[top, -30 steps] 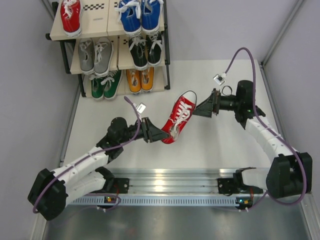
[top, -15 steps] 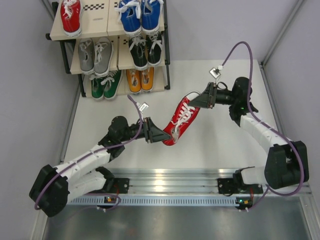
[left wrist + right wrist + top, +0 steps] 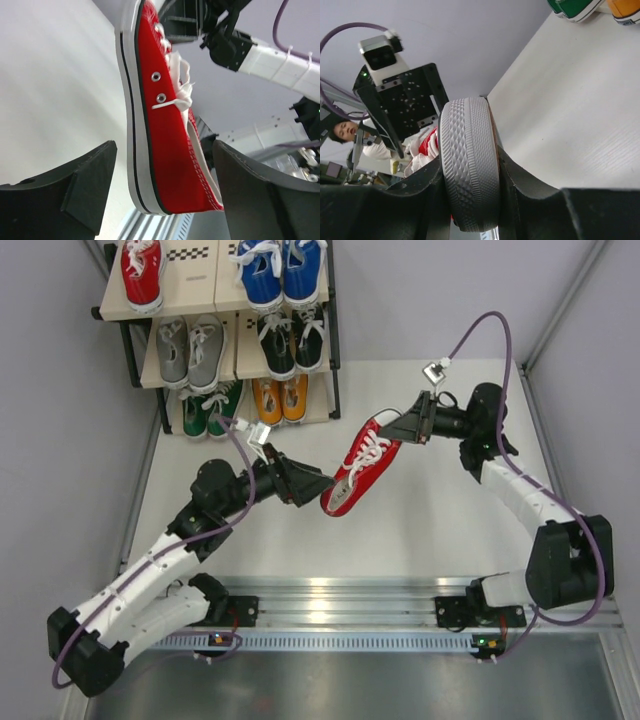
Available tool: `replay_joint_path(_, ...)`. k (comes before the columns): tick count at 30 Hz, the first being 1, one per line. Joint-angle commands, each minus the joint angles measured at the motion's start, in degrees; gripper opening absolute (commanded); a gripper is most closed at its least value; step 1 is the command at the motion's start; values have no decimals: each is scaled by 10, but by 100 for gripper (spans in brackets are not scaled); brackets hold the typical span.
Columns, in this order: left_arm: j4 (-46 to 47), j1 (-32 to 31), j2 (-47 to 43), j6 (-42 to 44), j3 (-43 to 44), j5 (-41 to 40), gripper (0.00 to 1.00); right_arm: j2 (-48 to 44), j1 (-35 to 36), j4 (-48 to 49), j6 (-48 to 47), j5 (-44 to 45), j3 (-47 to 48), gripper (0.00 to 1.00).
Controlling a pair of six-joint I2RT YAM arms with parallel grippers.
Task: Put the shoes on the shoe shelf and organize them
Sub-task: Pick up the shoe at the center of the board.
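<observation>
Toe of the red canvas white-laced sneaker (image 3: 360, 465) sits clamped in the right gripper (image 3: 400, 428); the heel lies between the left gripper's (image 3: 320, 483) spread jaws, touching neither.

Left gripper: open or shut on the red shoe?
Open: the left gripper has its fingers spread, with a gap between one finger and the red shoe.

The white desk (image 3: 430, 530) lies under my left pincer (image 3: 322, 483) and my right pincer (image 3: 398, 427). A grey wall (image 3: 430, 300) stands beyond both, and a metal rail (image 3: 340, 592) runs in front of them. Past my right pincer shows a person's face (image 3: 342, 131).
</observation>
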Motion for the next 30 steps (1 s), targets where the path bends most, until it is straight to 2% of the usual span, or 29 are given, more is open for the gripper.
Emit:
replay_joint_path(1, -59, 4, -52, 88, 31, -99, 84, 3, -13, -25, 21, 7, 45, 0)
replay_joint_path(3, -66, 3, -67, 122, 29, -115, 86, 11, -17, -41, 24, 16, 48, 0)
replay_joint_path(4, -74, 3, -76, 140, 28, -121, 91, 15, -17, -41, 32, 19, 48, 0)
replay_joint_path(8, -79, 3, -80, 155, 30, -110, 92, 34, -27, -65, 42, 31, 53, 0)
replay_joint_path(10, -79, 2, -67, 159, 33, -99, 98, 45, -31, -70, 43, 35, 55, 0)
replay_joint_path(21, -79, -26, 0, 209, 67, -107, 98, 73, -44, -86, 59, 44, 54, 0)
replay_joint_path(24, -70, -26, 9, 187, 67, -113, 98, 78, -48, -65, 82, 43, 48, 0)
replay_joint_path(30, 21, -26, -12, 29, -13, -153, 98, 89, -63, -35, 122, 45, 40, 0)
